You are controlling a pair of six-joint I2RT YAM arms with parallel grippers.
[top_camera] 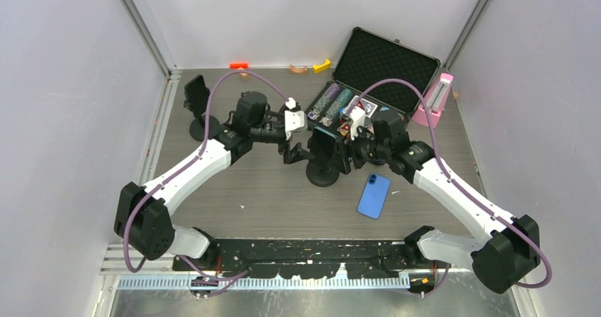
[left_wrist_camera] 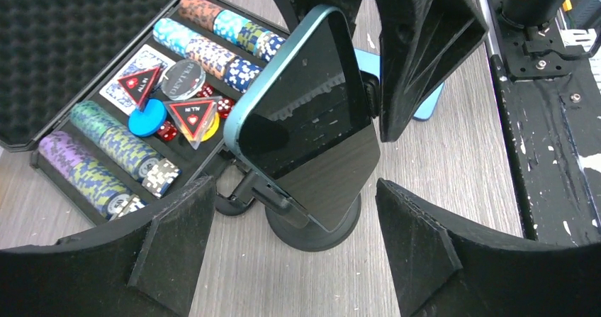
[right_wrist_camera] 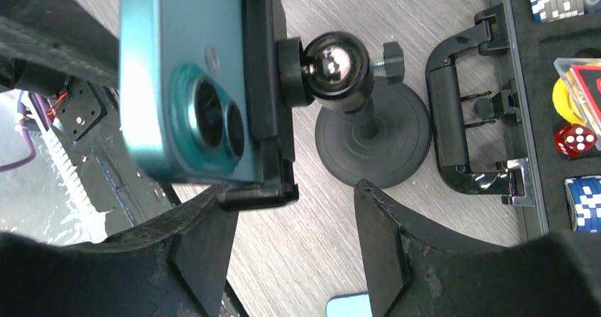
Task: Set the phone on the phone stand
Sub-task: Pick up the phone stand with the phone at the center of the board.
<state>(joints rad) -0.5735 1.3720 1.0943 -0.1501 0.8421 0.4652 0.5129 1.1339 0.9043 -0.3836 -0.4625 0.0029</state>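
A: Phone: look and pose?

B: Teal-framed phone [left_wrist_camera: 305, 111], with a dark, blank screen and two round lenses on its teal back. It is seated in the stand's cradle and leans back, with one edge resting on the cradle's lip.

A: Stand?

B: Black phone stand [right_wrist_camera: 374, 136] with a round base flat on the wood-grain table [right_wrist_camera: 319, 225]. It has a short stem, a shiny ball joint with a thumbscrew, and a black cradle against the phone's back. It stands upright near mid-table.
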